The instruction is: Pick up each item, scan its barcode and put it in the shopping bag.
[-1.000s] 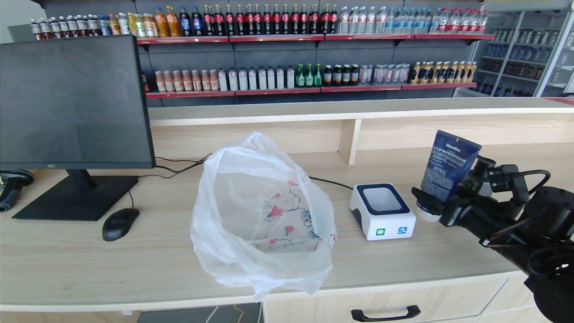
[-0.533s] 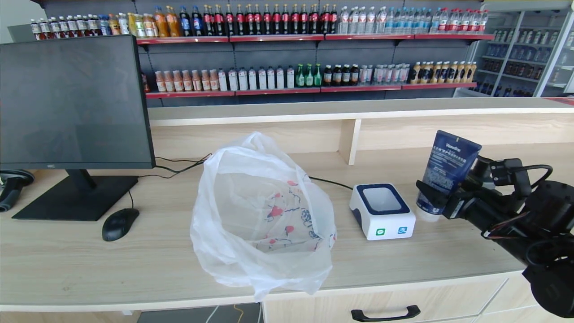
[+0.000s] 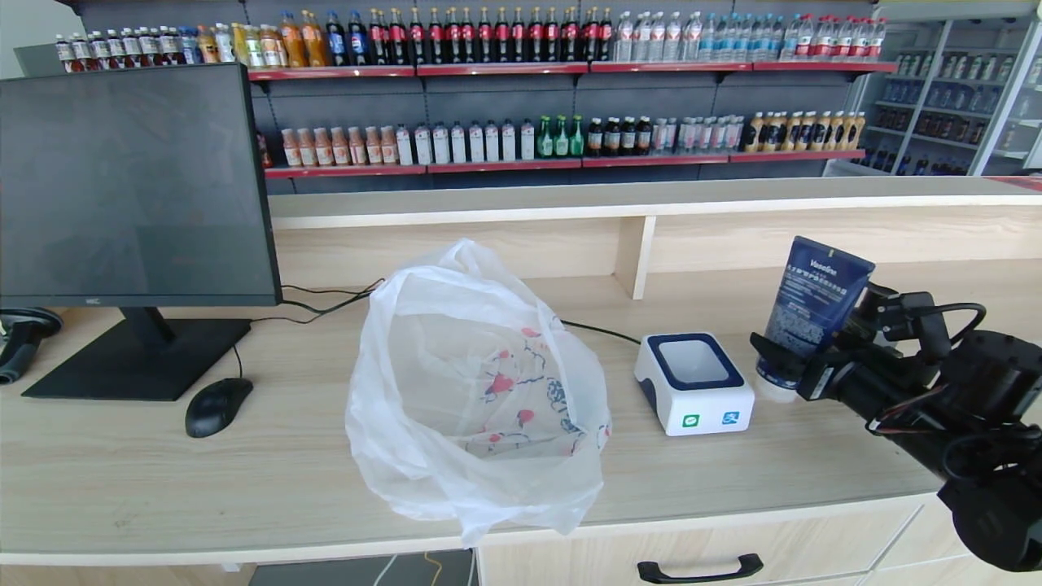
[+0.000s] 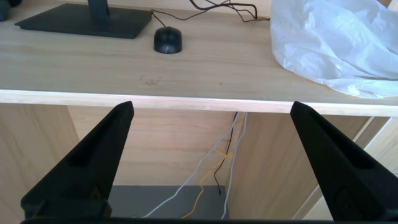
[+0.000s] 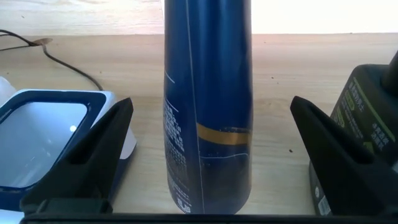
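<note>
Shop checkout setting. Pale wood counter (image 3: 244,480) spans the lower half of the frame, with a drawer and black handle (image 3: 700,567) at the bottom right. Raised wood ledge (image 3: 733,195) crosses mid-frame, with an upright divider (image 3: 635,252) under it. Behind, a dark grey back wall carries two red-edged shelves (image 3: 505,69) across the top, packed with rows of drink bottles (image 3: 488,140) (mixed colours, labels too small to tell). Lighter metal shelving unit (image 3: 936,89) upper right, also stocked. Dark monitor (image 3: 130,187) on a stand at left, black mouse (image 3: 217,404) below it, thin black cables (image 3: 326,303) running behind. Even, bright indoor light.
</note>
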